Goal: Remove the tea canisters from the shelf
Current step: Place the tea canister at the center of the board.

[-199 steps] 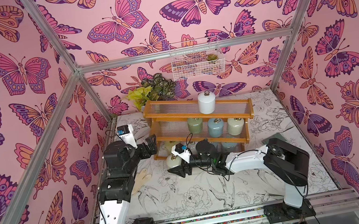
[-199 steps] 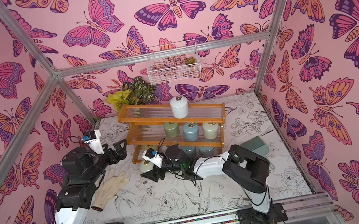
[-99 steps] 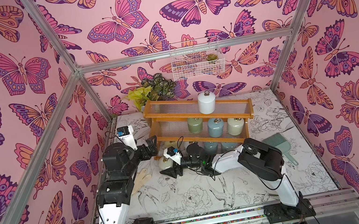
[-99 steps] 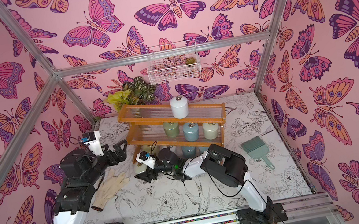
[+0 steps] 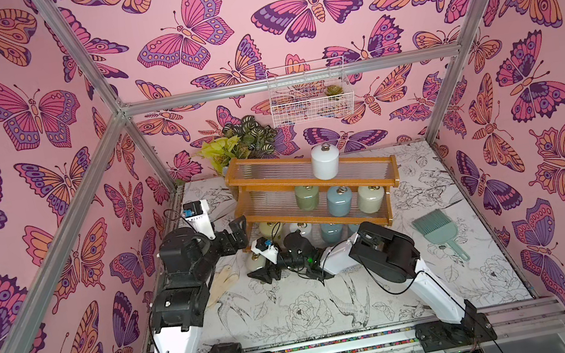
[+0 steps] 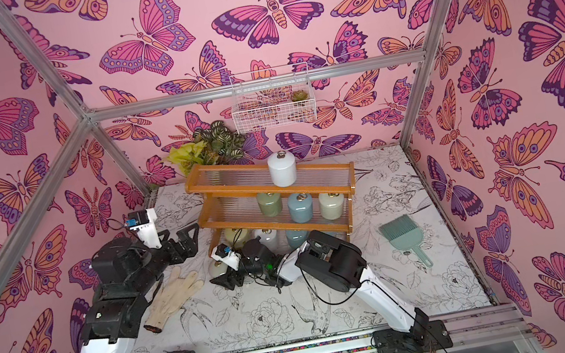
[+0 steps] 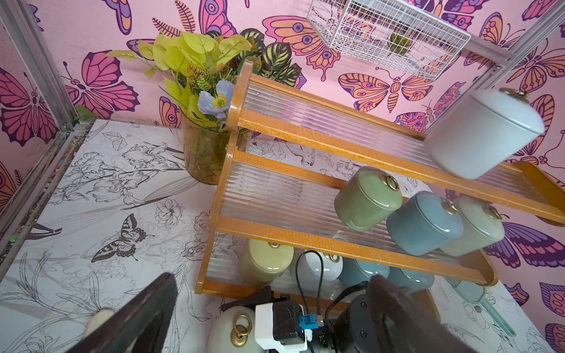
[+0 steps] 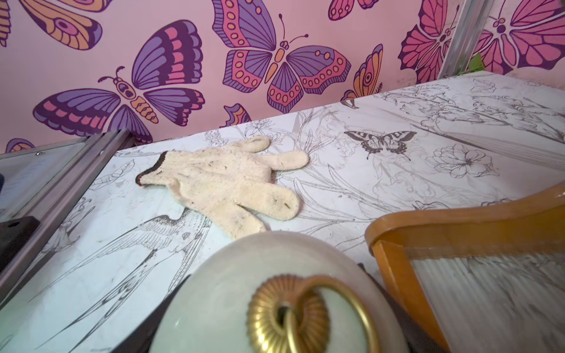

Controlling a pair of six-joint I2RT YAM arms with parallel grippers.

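tea canister (image 8: 220,293), the pale one, is pinched in my right claw (image 5: 265,270), down by the counter (image 5: 295,307) just beside the shelf (image 5: 274,183) corner. left claw (image 5: 233,235) is spread. risk: smooth round body slips, or my swing clips the shelf post.

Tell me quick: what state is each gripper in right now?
Left gripper: open, holding nothing.
Right gripper: closed on the pale canister.
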